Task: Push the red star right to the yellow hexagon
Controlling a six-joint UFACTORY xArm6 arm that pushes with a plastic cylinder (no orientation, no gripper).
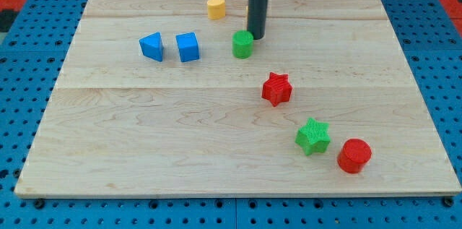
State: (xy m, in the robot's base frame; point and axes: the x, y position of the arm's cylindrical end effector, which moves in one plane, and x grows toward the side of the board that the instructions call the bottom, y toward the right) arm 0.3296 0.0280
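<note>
While my tip (pixel 256 37) rests at the far side, just right of the green cylinder (pixel 242 44), the red star (pixel 276 89) lies near the board's middle, well apart from it. With no fingers to report, there is only a bare rod. A yellow block (pixel 216 6) sits just left of the rod; another yellow sliver hides behind the rod, its shape unclear. Light, stiff and prone to spin, the star probably wants a push on a flat between points.
</note>
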